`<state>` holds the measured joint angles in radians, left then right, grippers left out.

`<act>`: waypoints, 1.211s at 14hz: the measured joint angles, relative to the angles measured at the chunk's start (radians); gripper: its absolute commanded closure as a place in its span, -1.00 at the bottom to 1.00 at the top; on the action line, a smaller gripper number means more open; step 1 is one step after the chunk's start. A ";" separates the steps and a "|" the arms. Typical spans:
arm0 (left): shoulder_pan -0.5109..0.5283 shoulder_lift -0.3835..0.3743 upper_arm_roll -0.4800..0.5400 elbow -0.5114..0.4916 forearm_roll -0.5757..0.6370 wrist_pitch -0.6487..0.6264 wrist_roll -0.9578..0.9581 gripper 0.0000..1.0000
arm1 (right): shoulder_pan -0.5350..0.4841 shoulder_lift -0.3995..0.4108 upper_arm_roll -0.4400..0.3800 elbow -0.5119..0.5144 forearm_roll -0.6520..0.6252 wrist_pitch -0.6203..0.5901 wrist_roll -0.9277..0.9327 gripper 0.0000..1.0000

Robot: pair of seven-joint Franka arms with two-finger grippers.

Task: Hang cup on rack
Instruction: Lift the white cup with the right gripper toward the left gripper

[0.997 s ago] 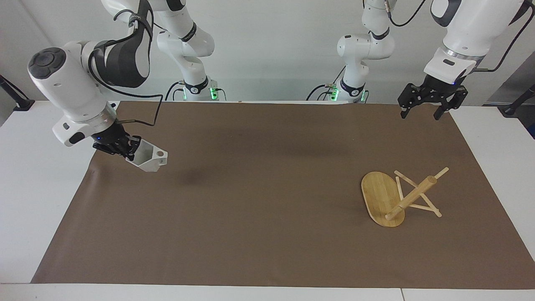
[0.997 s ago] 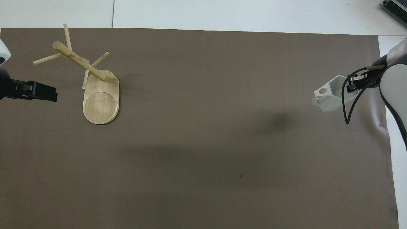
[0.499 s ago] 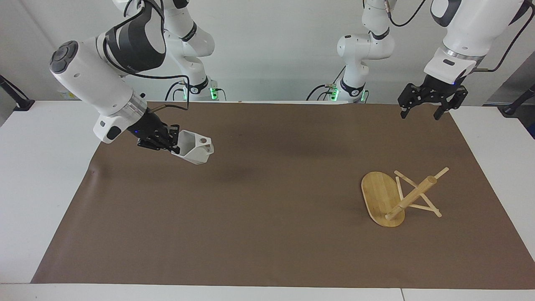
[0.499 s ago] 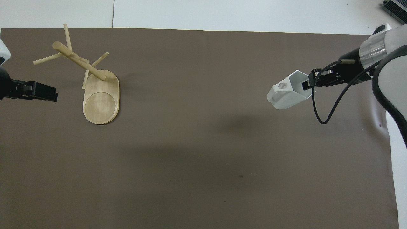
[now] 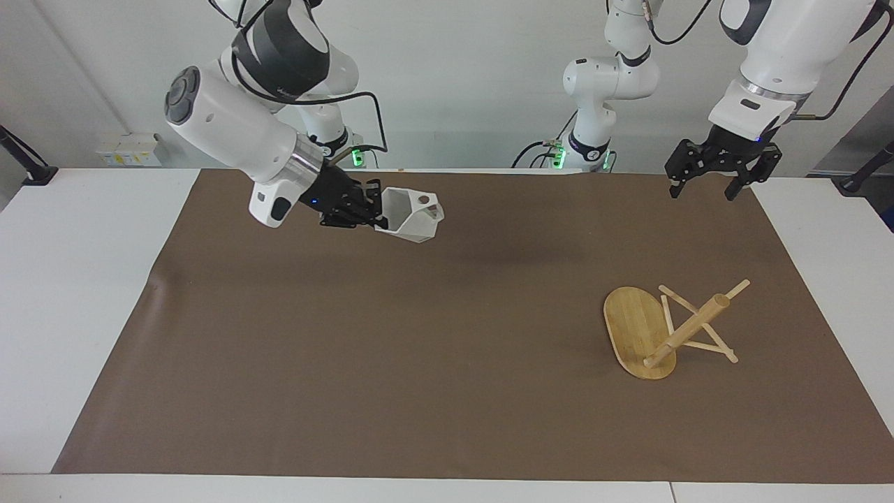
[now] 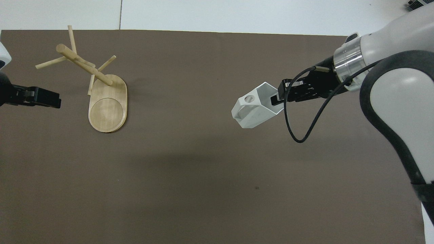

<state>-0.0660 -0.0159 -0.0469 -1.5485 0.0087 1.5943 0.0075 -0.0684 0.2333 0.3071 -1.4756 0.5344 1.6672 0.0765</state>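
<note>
Count: 1 white cup (image 5: 411, 213), centre-left of facing view. 1 bamboo rack (image 5: 663, 328), lower right. 1 brown mat (image 5: 447, 391) on 1 counter (image 5: 63, 279). 2 arms, 2 end effectors: right end effector (image 5: 374, 208), left end effector (image 5: 705, 187).

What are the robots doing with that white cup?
The right gripper holds the white cup up in the air, tipped on its side over the brown mat, handle hole pointing toward the left arm's end of the table. The bamboo mug rack stands at that end with nothing hanging on its pegs. The left gripper waits in the air with its fingers open, above the mat's edge near the rack.
</note>
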 measured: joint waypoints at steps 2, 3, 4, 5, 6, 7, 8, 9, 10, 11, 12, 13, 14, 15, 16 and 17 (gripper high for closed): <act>0.016 0.000 0.001 0.000 0.000 0.000 0.000 -1.00 | 0.001 0.000 0.063 0.000 0.001 0.007 0.030 1.00; 0.022 0.000 0.001 0.000 0.000 0.000 0.001 -1.00 | 0.004 -0.001 0.093 -0.001 0.002 0.022 0.052 1.00; 0.023 0.000 0.000 0.000 0.000 -0.001 0.002 -1.00 | 0.019 -0.001 0.114 -0.001 0.003 0.050 0.085 1.00; 0.023 0.000 -0.002 0.000 0.000 -0.004 0.006 -1.00 | 0.047 -0.001 0.122 -0.002 0.003 0.082 0.123 1.00; 0.023 -0.001 -0.005 -0.002 -0.001 -0.006 0.015 -1.00 | 0.082 -0.001 0.126 -0.004 0.003 0.116 0.160 1.00; 0.022 -0.002 -0.008 -0.005 -0.007 -0.003 0.021 -1.00 | 0.117 -0.001 0.128 -0.007 0.003 0.146 0.191 1.00; 0.022 -0.003 -0.010 -0.011 -0.027 0.009 0.025 -1.00 | 0.145 -0.001 0.129 -0.011 0.003 0.167 0.212 1.00; 0.022 -0.007 -0.011 -0.026 -0.056 0.037 0.028 -1.00 | 0.163 -0.001 0.130 -0.015 0.004 0.182 0.225 1.00; 0.022 -0.013 -0.012 -0.050 -0.093 0.074 0.036 -1.00 | 0.175 -0.001 0.130 -0.018 0.012 0.204 0.244 1.00; 0.022 -0.023 -0.013 -0.080 -0.124 0.108 0.066 -1.00 | 0.181 -0.002 0.130 -0.022 0.034 0.241 0.264 1.00; 0.022 -0.032 -0.013 -0.109 -0.145 0.135 0.123 -1.00 | 0.187 -0.002 0.130 -0.028 0.054 0.291 0.291 1.00; 0.022 -0.041 -0.014 -0.133 -0.159 0.154 0.200 -1.00 | 0.198 -0.002 0.130 -0.037 0.072 0.359 0.328 1.00; 0.022 -0.048 -0.013 -0.150 -0.170 0.161 0.273 -1.00 | 0.216 -0.002 0.130 -0.049 0.080 0.438 0.373 1.00; 0.022 -0.056 -0.012 -0.167 -0.191 0.162 0.349 -1.00 | 0.239 -0.002 0.131 -0.064 0.091 0.529 0.422 1.00; 0.023 -0.063 -0.010 -0.181 -0.216 0.163 0.421 -1.00 | 0.258 -0.002 0.131 -0.078 0.113 0.598 0.451 1.00; 0.024 -0.069 -0.007 -0.195 -0.241 0.163 0.500 -1.00 | 0.271 -0.002 0.131 -0.091 0.136 0.653 0.467 1.00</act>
<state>-0.0424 -0.0847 -0.0542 -1.7433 -0.2325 1.7574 0.5077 0.2022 0.2317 0.4382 -1.5665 0.6703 2.3202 0.5432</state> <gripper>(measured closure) 0.000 0.956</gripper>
